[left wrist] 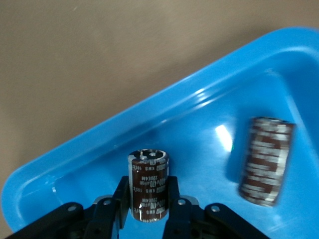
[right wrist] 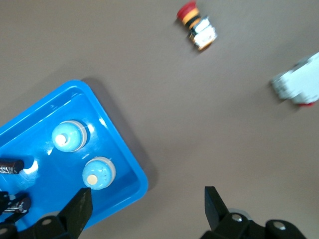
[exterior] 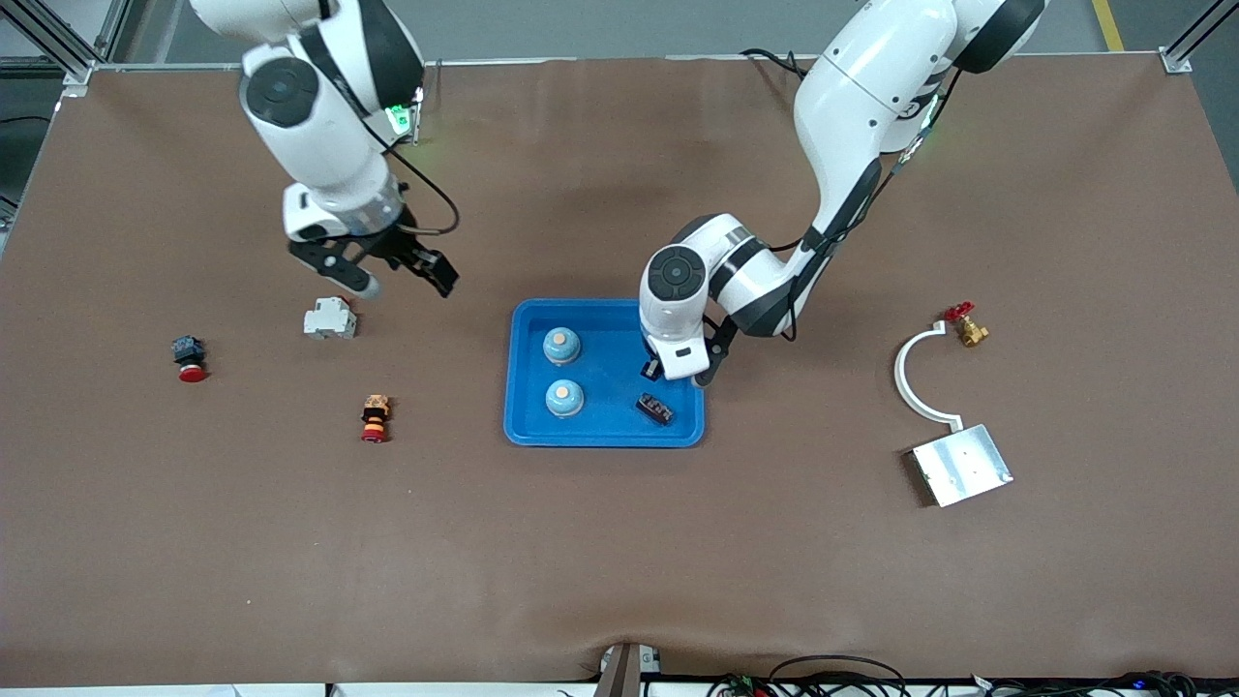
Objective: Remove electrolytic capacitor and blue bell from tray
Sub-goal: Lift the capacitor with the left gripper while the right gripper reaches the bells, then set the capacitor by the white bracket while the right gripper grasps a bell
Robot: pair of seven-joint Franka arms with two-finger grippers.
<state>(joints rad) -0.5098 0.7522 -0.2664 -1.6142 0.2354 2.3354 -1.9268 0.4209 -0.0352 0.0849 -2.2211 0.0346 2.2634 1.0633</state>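
A blue tray [exterior: 608,432] sits mid-table and holds two light-blue bells [exterior: 561,345] [exterior: 564,398]. A dark brown capacitor [exterior: 654,409] lies on its side in the tray, at the end toward the left arm. My left gripper [exterior: 651,370] is over that end of the tray. In the left wrist view it [left wrist: 148,201] is shut on a second capacitor [left wrist: 148,184], held upright beside the lying one [left wrist: 265,160]. My right gripper [exterior: 405,281] is open and empty over bare table near a white breaker [exterior: 330,318]. In the right wrist view it [right wrist: 147,201] sits beside the tray [right wrist: 130,164].
Two red push-buttons [exterior: 190,358] [exterior: 375,417] lie toward the right arm's end of the table. Toward the left arm's end lie a white curved bracket [exterior: 910,378], a metal plate [exterior: 961,466] and a brass valve [exterior: 966,327].
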